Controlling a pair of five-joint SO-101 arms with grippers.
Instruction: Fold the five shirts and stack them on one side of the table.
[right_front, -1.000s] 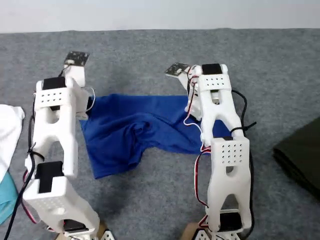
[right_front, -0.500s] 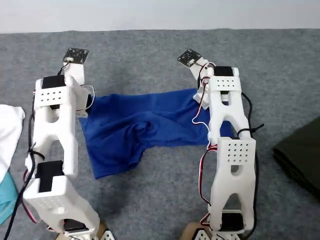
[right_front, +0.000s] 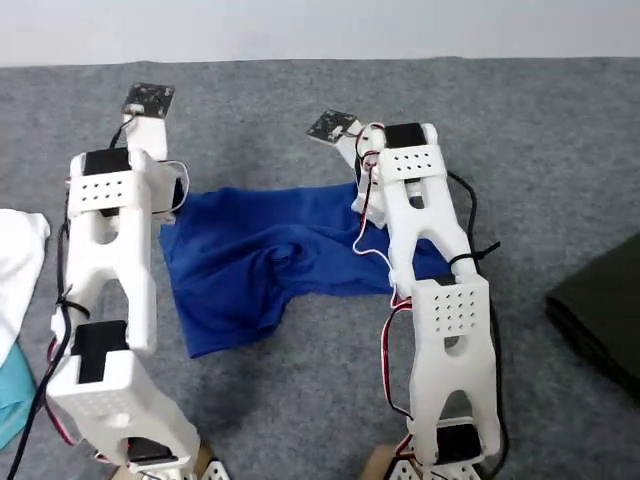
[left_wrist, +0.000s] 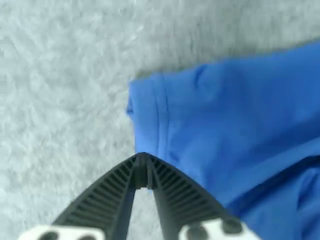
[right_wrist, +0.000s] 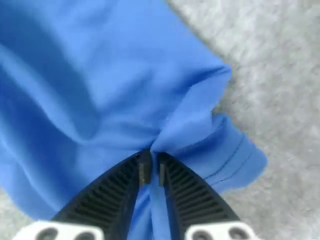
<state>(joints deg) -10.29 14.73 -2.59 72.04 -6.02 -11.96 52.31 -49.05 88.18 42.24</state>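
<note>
Grey surface (right_front: 300, 100) carries the blue shirt (right_front: 260, 250), spread between our left pincer (left_wrist: 142, 165), shut at its hem with its grip unclear, and our right pincer (right_wrist: 150, 167), clamping a bunched edge. We judge folding begun; next, carry that edge across.

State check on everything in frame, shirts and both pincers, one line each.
blue shirt: unfolded, spread out and crumpled.
left pincer: shut at the blue shirt's hem; grip on the cloth unclear.
right pincer: shut on a fold of the blue shirt.
white shirt: lying at the high view's left edge, fold state unclear.
dark shirt: at the right edge, looks folded.
</note>
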